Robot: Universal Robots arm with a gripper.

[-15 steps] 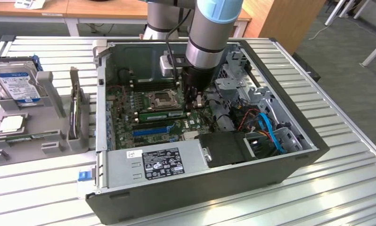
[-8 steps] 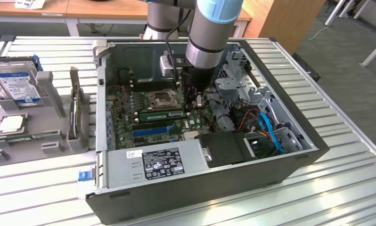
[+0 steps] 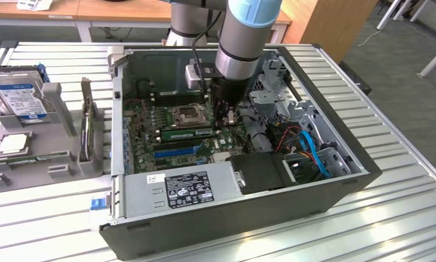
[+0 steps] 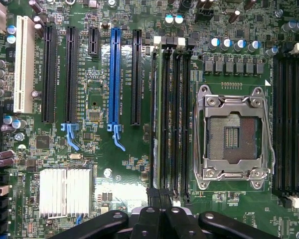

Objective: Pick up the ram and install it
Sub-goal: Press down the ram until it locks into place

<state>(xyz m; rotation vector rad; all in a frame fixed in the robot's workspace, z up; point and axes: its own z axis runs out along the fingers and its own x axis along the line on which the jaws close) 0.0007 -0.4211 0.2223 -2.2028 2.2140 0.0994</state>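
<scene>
The tool (image 4: 159,219), fingers together, pressed down on the ram (image 4: 158,119), which stood on edge in its memory slot (image 4: 167,119) beside the CPU socket (image 4: 232,137), apparently to seat it.

Open computer case (image 3: 335,180), lying on its side on a ribbed metal table (image 3: 393,229), interior exposed.

Motherboard (image 3: 148,136), green, with an empty CPU socket (image 3: 187,115) near its middle; black memory slots on either side of the socket; a blue expansion slot (image 3: 178,150) nearer the power supply.

Ram (image 3: 189,132), a green stick lying along the slots just beside the socket.

Power supply (image 3: 181,188), grey with a black label, at the case's near edge.

Robot arm (image 3: 240,49), reaching down into the case; gripper (image 3: 229,117) low over the board, just beside the ram's end.

Blue cables (image 3: 316,155) at the exterior view's right of the case.

Grey fixture (image 3: 39,147) at the exterior view's left, holding an upright hard drive (image 3: 17,98), a processor (image 3: 12,143) and a standing card (image 3: 90,128).
</scene>
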